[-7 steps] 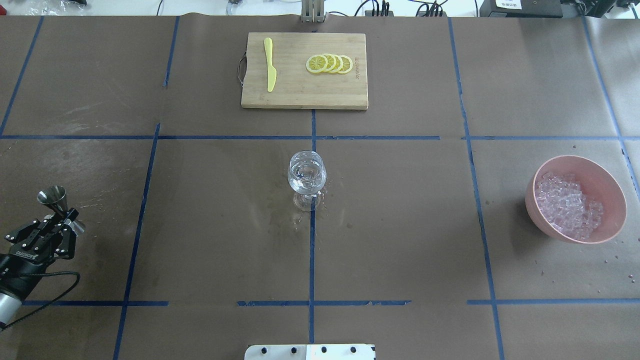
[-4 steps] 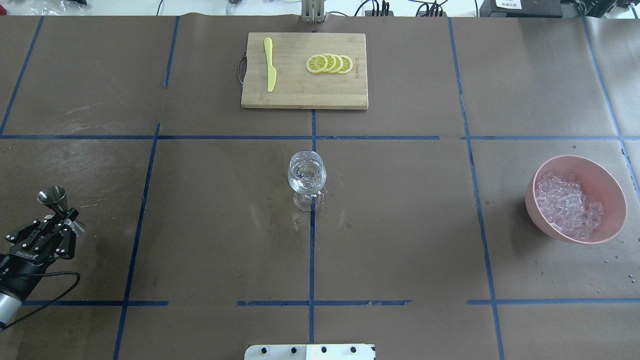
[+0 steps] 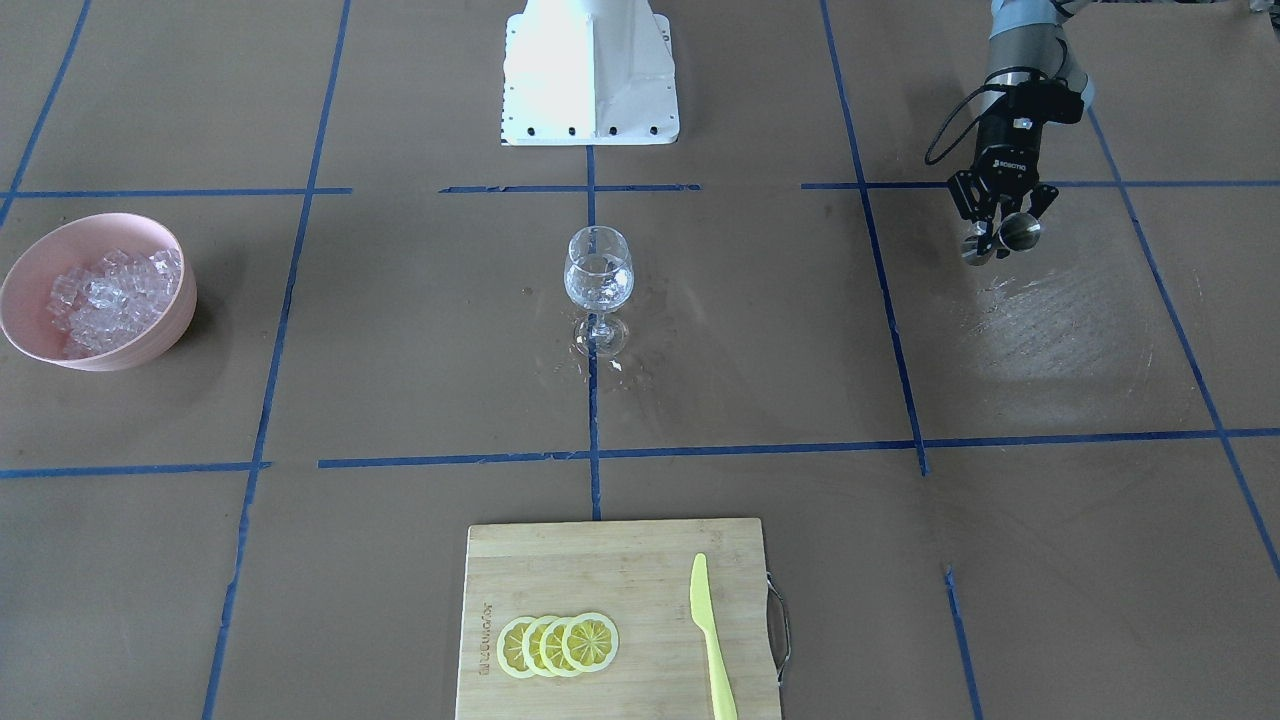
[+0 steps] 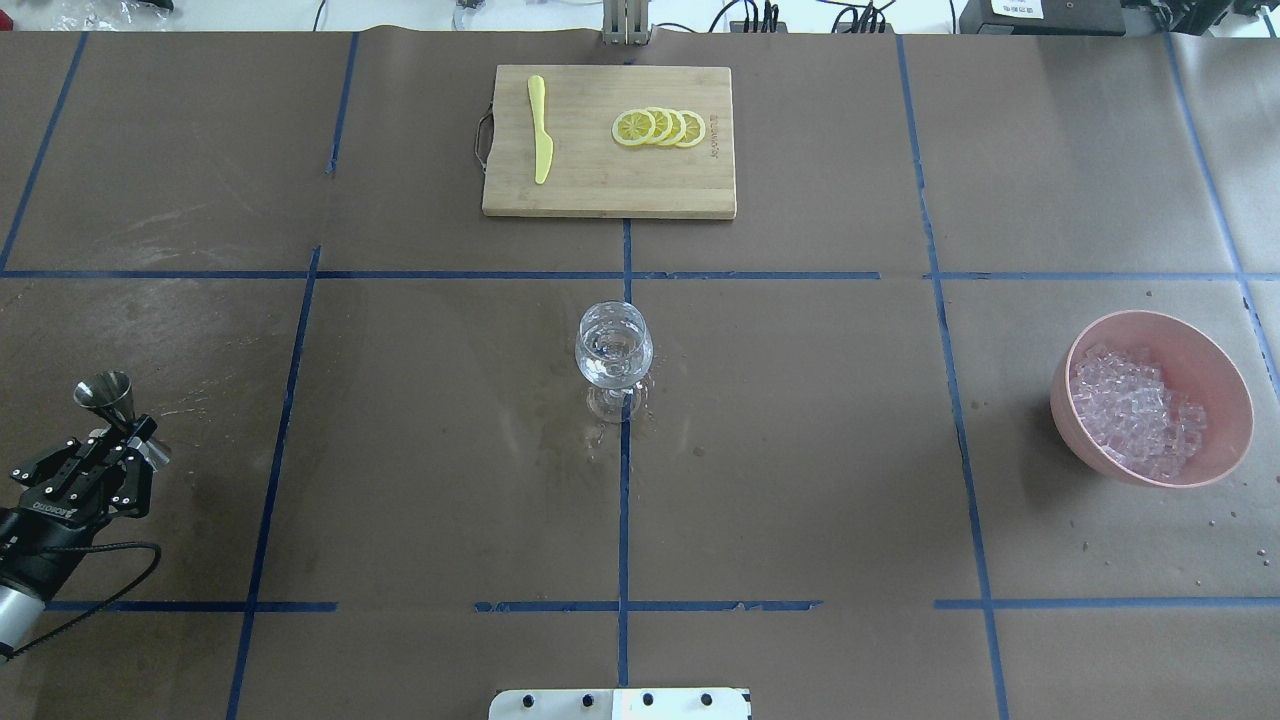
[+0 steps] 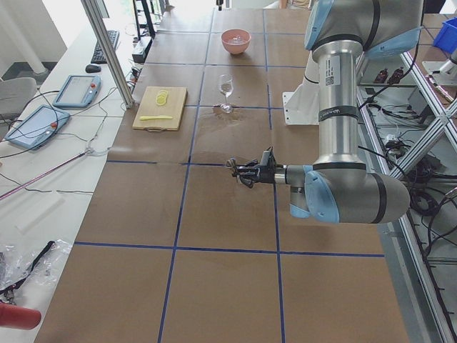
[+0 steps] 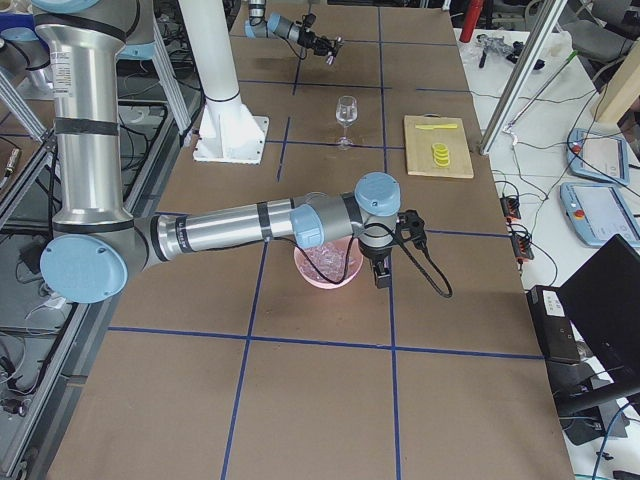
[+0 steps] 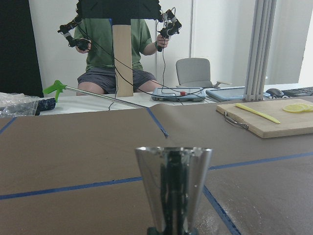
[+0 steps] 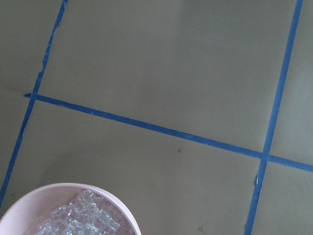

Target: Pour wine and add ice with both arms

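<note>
Wine glass (image 4: 613,352): standing upright at the middle of the bench (image 4: 800,480) and serving as the reference here. Wine (image 3: 598,288): a small clear quantity is sitting in the glass, its level hard to separate from the glare; wet patches are glinting around the glass foot. Ice (image 4: 1135,412): clear cubes are lying heaped in a pink bowl (image 4: 1232,392) well to the robot's right of the glass. Left pincer (image 4: 138,438): hanging well to the robot's left of the glass, pinching the waist of a steel jigger (image 4: 108,392). The jigger's lower cone is mostly hiding behind the fingers, its inside is not showing, and it is being held clear of the bench. Left arm (image 5: 343,143): being cut off at the overhead frame's edge. Right pincer (image 6: 381,272): showing only in the right-side view, small and dark, just beside the bowl; spread wide open. Its wrist view is catching only an arc of bowl rim and some cubes. Cutting board (image 4: 600,190): lying beyond the glass, away from the robot, carrying overlapping lemon slices (image 4: 658,127) and a yellow knife (image 4: 540,130).
</note>
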`<state>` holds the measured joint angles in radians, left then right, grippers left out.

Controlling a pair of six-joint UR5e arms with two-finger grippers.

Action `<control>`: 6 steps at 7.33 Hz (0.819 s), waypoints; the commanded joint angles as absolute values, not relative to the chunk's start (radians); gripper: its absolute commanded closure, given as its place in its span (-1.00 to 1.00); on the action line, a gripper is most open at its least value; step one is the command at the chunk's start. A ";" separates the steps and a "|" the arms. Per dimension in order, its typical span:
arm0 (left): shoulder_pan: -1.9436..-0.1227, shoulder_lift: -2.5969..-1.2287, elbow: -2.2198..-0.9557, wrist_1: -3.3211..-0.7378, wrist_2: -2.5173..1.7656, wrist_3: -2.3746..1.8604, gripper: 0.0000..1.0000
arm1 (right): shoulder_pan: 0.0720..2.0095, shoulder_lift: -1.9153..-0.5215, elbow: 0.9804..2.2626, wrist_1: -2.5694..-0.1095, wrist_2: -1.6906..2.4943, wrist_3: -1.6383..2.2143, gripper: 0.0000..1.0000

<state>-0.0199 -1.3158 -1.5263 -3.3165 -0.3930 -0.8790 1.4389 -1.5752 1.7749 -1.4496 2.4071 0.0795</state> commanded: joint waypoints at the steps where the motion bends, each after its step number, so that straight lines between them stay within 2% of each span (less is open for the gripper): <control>1: -0.020 -1.316 -1.526 -3.316 -0.393 -0.879 0.69 | 1.439 -1.578 1.778 -1.450 2.408 0.080 -1.00; 6: -0.020 -1.316 -1.528 -3.316 -0.393 -0.879 0.51 | 1.439 -1.588 1.787 -1.450 2.407 0.080 -1.00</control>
<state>-0.0199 -1.3161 -1.5273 -3.3165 -0.3927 -0.8790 1.4389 -1.5873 1.7893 -1.4496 2.4081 0.0798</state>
